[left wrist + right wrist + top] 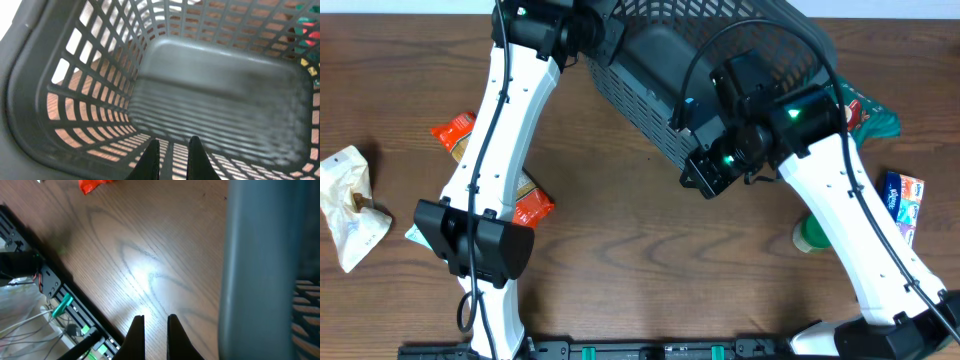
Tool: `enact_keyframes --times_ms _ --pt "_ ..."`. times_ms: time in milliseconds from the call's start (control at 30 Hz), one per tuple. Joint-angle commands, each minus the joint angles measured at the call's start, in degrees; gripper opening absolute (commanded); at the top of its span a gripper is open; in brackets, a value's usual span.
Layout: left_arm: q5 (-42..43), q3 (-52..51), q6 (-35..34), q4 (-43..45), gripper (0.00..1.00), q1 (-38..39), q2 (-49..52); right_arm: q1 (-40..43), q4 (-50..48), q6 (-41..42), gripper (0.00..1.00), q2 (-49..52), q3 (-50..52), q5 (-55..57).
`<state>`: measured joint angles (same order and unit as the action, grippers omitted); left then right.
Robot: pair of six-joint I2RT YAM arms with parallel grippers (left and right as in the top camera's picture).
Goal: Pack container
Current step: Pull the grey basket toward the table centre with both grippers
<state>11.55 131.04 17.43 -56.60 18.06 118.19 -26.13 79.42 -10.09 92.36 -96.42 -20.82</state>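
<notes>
Upper centre of the overhead frame: large dark grey slotted plastic container [650, 90], seemingly tilted on the brown wooden table [620, 260], visible base bare. Inside it, left gripper [173, 160], slightly parted, empty. Low in the right-wrist frame, right gripper [154, 337], likewise parted and empty, beside the rim. Liable to slide or tip if nudged; orange snack packet [455, 135] well apart, left.

table [620, 260]: brown wood grain
far left: crumpled white bag [348, 200]
left of middle: orange packet [455, 133]
right edge: blue box [903, 198], green round thing [809, 236] just beside it
</notes>
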Motion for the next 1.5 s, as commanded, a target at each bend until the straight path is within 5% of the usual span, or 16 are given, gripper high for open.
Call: enact_keyframes --times_ms 0,433,1467 --pt "-0.7 1.1 1.0 -1.3 0.06 -0.3 1.2 -0.5 -0.6 -1.4 0.01 0.0 -0.8 1.1" --pt "-0.7 1.1 1.0 -7.8 0.06 -0.3 1.6 1.9 -1.4 1.9 0.01 0.0 -0.9 11.9" --pt "-0.7 1.1 -1.9 -26.4 0.06 2.2 -8.7 8.5 -8.4 7.5 0.01 0.0 -0.9 17.0"
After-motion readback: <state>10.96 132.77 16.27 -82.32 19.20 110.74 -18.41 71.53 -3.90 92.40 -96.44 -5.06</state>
